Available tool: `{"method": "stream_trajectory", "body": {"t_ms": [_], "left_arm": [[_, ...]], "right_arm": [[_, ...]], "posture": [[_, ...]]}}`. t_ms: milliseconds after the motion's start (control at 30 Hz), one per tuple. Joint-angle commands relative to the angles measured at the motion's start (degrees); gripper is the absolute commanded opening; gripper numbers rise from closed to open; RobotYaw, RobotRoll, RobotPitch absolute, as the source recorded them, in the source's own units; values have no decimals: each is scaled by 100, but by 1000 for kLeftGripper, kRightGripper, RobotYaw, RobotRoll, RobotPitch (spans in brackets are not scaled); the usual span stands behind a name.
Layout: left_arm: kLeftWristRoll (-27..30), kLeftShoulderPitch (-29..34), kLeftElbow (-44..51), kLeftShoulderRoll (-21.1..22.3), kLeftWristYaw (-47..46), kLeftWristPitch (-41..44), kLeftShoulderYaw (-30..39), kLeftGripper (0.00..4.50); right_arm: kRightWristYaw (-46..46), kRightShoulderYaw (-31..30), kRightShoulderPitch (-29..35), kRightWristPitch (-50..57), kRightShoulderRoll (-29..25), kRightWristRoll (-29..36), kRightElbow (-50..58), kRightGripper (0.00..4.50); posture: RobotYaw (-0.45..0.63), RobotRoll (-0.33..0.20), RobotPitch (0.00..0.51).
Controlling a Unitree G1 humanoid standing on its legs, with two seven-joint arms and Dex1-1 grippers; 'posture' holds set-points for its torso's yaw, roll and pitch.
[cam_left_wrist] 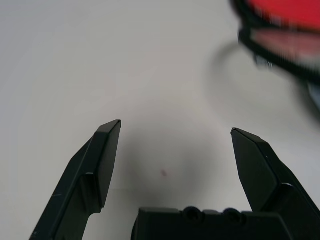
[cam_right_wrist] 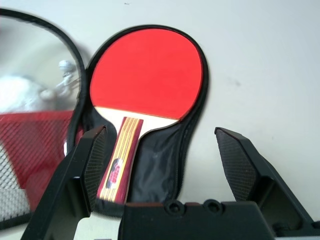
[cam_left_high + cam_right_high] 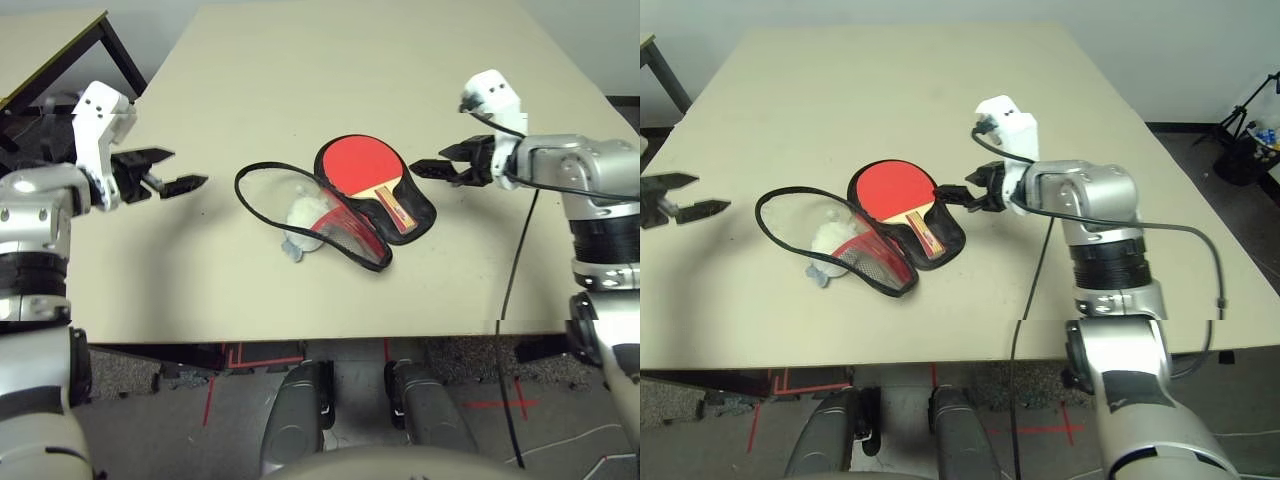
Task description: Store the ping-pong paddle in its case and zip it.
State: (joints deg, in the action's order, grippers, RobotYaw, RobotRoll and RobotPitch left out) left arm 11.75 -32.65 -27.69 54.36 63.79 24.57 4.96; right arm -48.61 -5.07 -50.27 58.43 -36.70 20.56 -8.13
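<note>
The ping-pong paddle (image 3: pixel 368 170) lies red face up on the black lining of the opened case (image 3: pixel 420 215), its wooden handle (image 2: pixel 121 157) pointing toward the table's front. The case's other half (image 3: pixel 350 232), red with black mesh, is folded out to the left, and its zipper edge loops further left. My right gripper (image 3: pixel 428 170) hovers open just right of the case, touching nothing, with the paddle between and beyond its fingers (image 2: pixel 92 162) in the right wrist view. My left gripper (image 3: pixel 175 172) hangs open over bare table, well left of the case.
A pale plush ball charm (image 3: pixel 303 222) lies against the case's mesh half. A black-framed table (image 3: pixel 70 50) stands at the far left. A black cable (image 3: pixel 520 250) hangs from my right arm over the table's front edge. Bare tabletop (image 3: pixel 300 60) stretches behind the case.
</note>
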Motion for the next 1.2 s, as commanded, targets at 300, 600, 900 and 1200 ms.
{"method": "stream_trajectory", "body": {"t_ms": [300, 600, 900, 1200], "left_arm": [[737, -379, 2354, -514, 820, 2217, -1226, 4500], [655, -2255, 1021, -1867, 673, 1833, -1528, 4500], [147, -2970, -1076, -2820, -107, 120, -1275, 4500], [239, -1814, 708, -2185, 124, 616, -1250, 4500]], "right_arm": [[-839, -61, 300, -1345, -365, -159, -228, 4474], [-394, 172, 132, -1011, -467, -266, -650, 4474], [308, 921, -100, 1055, 19, 295, -1073, 4474], [1095, 1983, -339, 2936, 711, 627, -1833, 4474]], "posture": [[-44, 0, 147], [-68, 0, 141], [-79, 0, 138], [-39, 0, 144]]}}
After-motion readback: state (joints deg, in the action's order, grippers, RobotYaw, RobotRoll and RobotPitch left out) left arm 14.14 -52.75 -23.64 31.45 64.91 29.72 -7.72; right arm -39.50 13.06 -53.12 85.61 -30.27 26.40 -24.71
